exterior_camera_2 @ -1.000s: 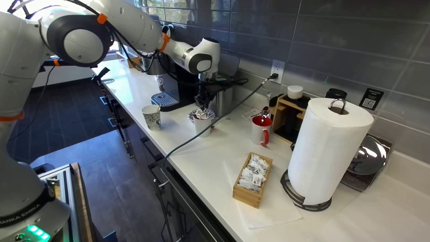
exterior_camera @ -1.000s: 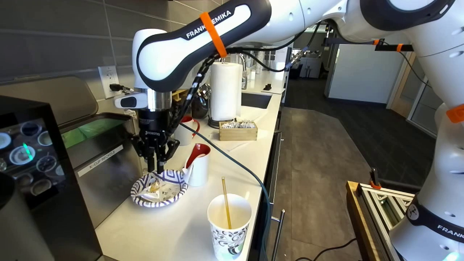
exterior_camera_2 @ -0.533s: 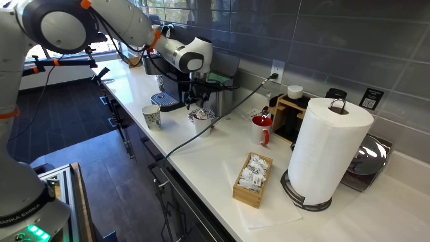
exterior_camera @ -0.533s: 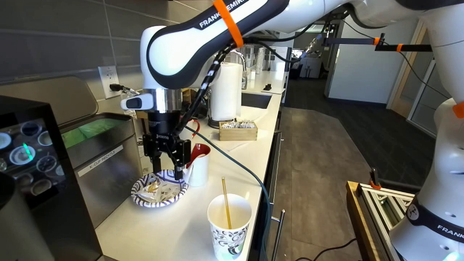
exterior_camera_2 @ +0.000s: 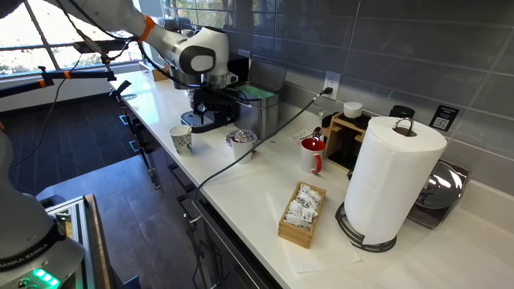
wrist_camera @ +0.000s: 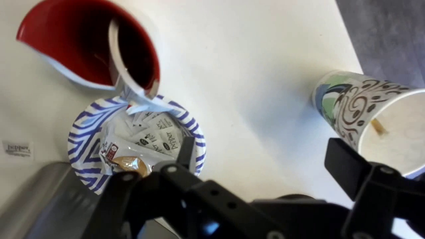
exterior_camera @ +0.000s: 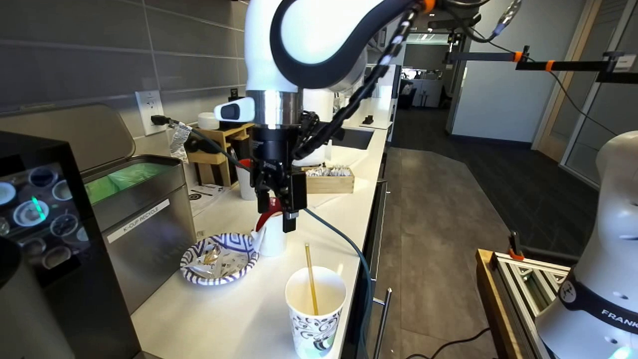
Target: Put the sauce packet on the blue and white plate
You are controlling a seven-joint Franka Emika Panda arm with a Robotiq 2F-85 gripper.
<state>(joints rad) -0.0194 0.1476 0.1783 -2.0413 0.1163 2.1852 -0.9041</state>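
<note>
The sauce packet, clear with amber contents and a red label, lies in the blue and white plate on top of several pepper packets. In an exterior view its amber patch shows inside the plate. My gripper stands open, its fingers wide apart with only countertop seen between them. One finger overlaps the plate's edge in the wrist view, covering part of the packets. From outside, the gripper hangs above and to the side of the plate, near the red-lined mug. A mug hides much of the plate in an exterior view.
The red-lined mug, with white paper over its rim, touches or overlaps the plate. A paper cup with a stirrer stands near the counter edge. Steel bin, packet box, paper towel roll and a cable lie around.
The fingers, close together a second ago, have spread apart. The gripper has moved off the plate toward the counter's front edge and upward, while the sauce packet stays in the plate.
</note>
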